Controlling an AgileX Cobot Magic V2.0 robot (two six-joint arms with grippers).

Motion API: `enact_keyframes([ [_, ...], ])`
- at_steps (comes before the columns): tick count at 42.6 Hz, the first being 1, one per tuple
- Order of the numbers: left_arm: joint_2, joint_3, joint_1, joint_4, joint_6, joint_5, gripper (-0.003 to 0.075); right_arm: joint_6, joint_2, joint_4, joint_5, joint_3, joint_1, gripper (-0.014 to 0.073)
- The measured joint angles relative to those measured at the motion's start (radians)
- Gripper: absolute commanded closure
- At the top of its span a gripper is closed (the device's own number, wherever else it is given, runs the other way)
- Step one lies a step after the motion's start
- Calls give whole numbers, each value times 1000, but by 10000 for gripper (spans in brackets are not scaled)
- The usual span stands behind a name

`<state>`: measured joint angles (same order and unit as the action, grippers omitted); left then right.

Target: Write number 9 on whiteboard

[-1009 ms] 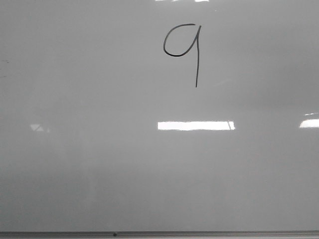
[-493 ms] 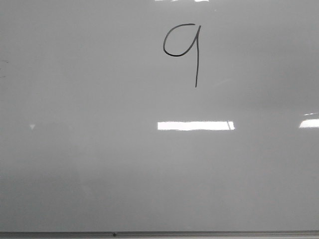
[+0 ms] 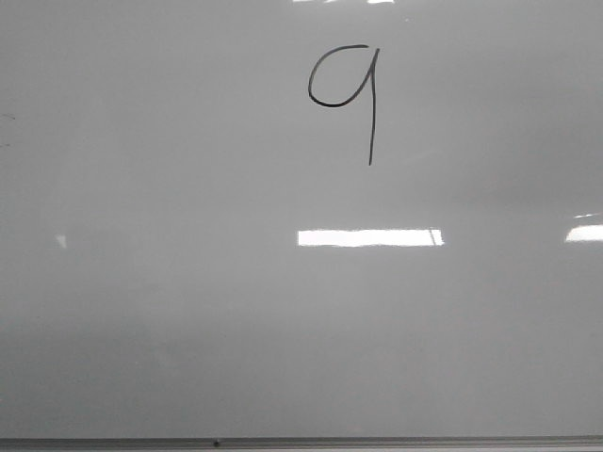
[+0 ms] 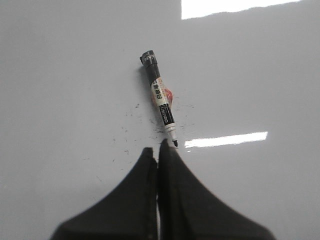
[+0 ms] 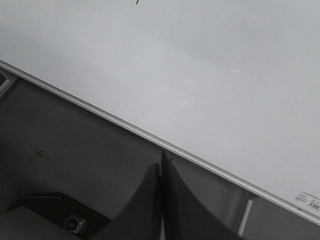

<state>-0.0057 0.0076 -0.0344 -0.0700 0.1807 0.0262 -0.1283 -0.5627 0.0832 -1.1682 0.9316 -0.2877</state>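
The number 9 (image 3: 344,89) is drawn in thin black line near the top middle of the whiteboard (image 3: 188,311) in the front view. No gripper shows in that view. In the left wrist view my left gripper (image 4: 158,149) is shut and empty over the whiteboard (image 4: 60,75); an uncapped black marker (image 4: 161,100) lies on the board just beyond the fingertips, its tip pointing toward them. In the right wrist view my right gripper (image 5: 161,162) is shut and empty, off the whiteboard (image 5: 200,60), just below its metal edge (image 5: 150,134).
Bright rectangular light reflections (image 3: 370,237) lie on the board. Small black ink specks (image 4: 132,135) dot the board around the marker. A dark grey surface (image 5: 65,145) and a black device with a round knob (image 5: 75,223) lie below the board's edge.
The 9 and the board look the same. Only a faint reflection at the board's left side shifts slightly.
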Motion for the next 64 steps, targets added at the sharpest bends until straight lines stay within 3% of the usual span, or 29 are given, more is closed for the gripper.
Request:
enact_keyframes([
  [16, 0, 0, 0, -1, -70, 0, 739, 0, 0, 0, 0, 0, 0, 662],
  [56, 0, 0, 0, 0, -74, 0, 739, 0, 5, 0, 2, -2, 0, 662],
  [64, 0, 0, 0, 0, -74, 0, 739, 0, 113, -4, 127, -105, 92, 662],
])
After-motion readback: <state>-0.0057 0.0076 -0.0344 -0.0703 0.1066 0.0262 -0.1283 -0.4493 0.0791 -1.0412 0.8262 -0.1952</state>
